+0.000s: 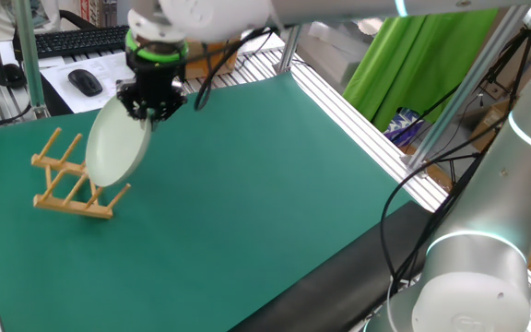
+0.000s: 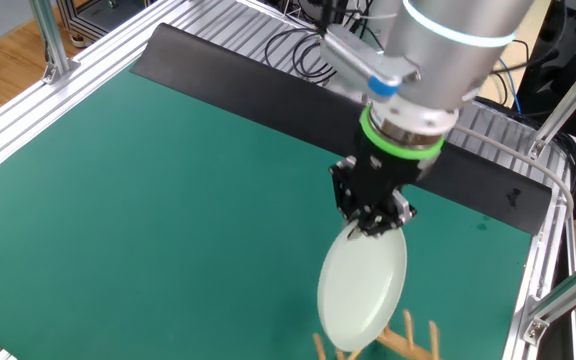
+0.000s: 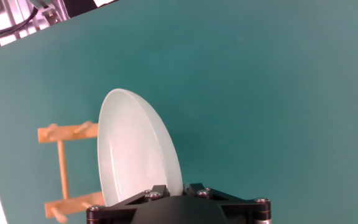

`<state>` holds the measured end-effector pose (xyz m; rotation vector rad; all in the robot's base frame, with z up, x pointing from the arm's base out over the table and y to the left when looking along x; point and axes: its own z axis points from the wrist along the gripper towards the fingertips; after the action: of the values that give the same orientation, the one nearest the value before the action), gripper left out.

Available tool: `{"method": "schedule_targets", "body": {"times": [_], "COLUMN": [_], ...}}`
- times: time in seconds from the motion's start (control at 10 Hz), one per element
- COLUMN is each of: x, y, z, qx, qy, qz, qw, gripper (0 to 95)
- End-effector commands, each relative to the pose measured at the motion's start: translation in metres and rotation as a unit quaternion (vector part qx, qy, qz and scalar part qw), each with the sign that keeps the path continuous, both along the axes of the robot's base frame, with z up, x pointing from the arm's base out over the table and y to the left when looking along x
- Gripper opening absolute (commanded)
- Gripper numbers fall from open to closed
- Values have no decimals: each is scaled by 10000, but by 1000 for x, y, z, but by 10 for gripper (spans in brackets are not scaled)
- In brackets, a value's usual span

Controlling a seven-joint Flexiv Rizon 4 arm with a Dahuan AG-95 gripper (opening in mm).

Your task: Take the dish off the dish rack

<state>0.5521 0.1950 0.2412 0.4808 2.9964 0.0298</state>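
my own gripper (image 3: 166,190) fills the bottom edge of the hand view, its two fingers clenched on the top rim of the dish (image 3: 135,152). the plate hangs edge-on below me, its long axis running from my fingers toward 12 o'clock in that view, glossy hollow side facing 9 o'clock. the dish rack (image 3: 64,177) lies at 9 o'clock of the plate, just beside its lower half.

in one fixed view the dish (image 1: 116,148) hangs from the gripper (image 1: 150,112) and tilts, its bottom edge reaching down among the pegs of the rack (image 1: 67,184) at 7 o'clock from my hand. i cannot tell whether that edge touches the wood or has just cleared it. in the other fixed view the plate (image 2: 361,288) dangles at 6 o'clock under the gripper (image 2: 373,222), with peg tips (image 2: 408,335) showing right by its lower rim.

i judge the lift is under way but not finished: the plate's low edge sits close to the pegs, so the coming move wants to go straight up along the plate's own plane before any sideways carry, or the rim may catch a peg and drag the rack over the green mat (image 1: 265,184).
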Motion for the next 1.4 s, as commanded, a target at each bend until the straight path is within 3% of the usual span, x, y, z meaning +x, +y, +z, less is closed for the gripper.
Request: {"method": "schedule_targets", "body": {"times": [0.1, 0.4, 0.9, 1.0, 1.1, 1.2, 1.4], "x": [-1, 1, 0, -1, -2, -3, -4], "y": [-1, -15, -56, -63, -70, -77, -79], "z": [2, -3, -18, -20, -23, -25, -27], "qx": [-14, -44, -42, -35, -42, -52, -60], "qy": [2, -40, -61, -68, -67, -75, -72], "qz": [26, 161, 462, 510, 568, 625, 650], "qw": [10000, 9999, 9989, 9987, 9984, 9980, 9978], "gripper": [0, 0, 0, 190, 190, 380, 380]}}
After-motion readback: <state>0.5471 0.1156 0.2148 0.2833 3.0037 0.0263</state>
